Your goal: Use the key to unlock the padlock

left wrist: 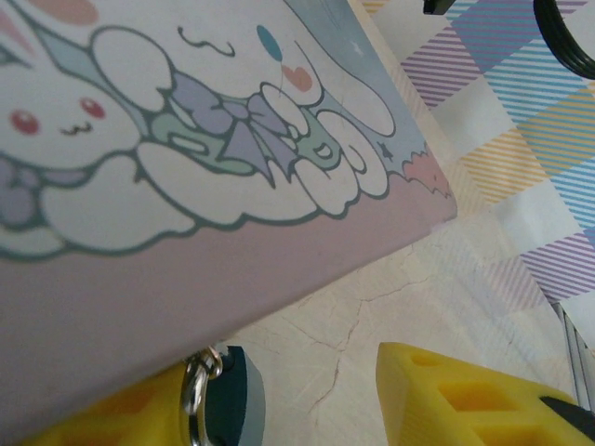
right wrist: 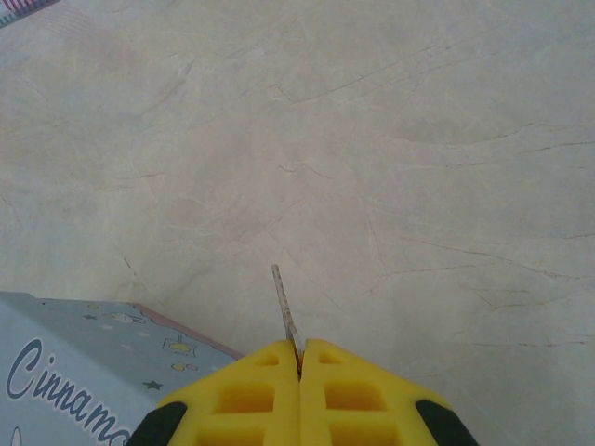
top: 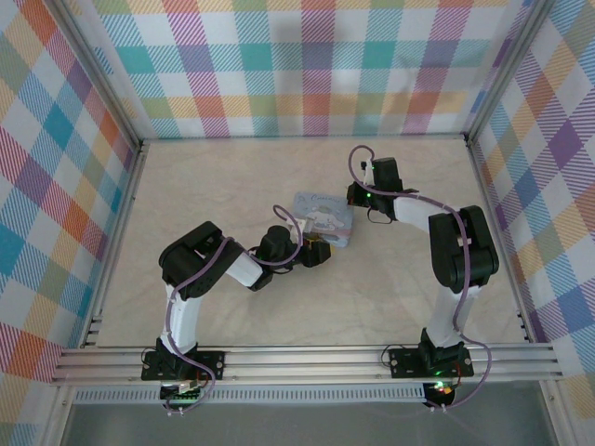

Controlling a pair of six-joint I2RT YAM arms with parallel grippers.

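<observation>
Right now my right gripper (right wrist: 299, 346) pinches the thin key (right wrist: 282, 297), while my left gripper (left wrist: 279, 395) gapes beside the tiny padlock (left wrist: 197, 390) at the tin's (left wrist: 232, 269) near edge; it is probably light and swingy, so I'd grip its body.

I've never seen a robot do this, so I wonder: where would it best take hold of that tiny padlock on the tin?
I'd grip the padlock by its dark body, not the thin silver shackle looped at the front edge of the tin. Come in low from the front, one finger on each side of the body; the left end effector sits open there.
</observation>
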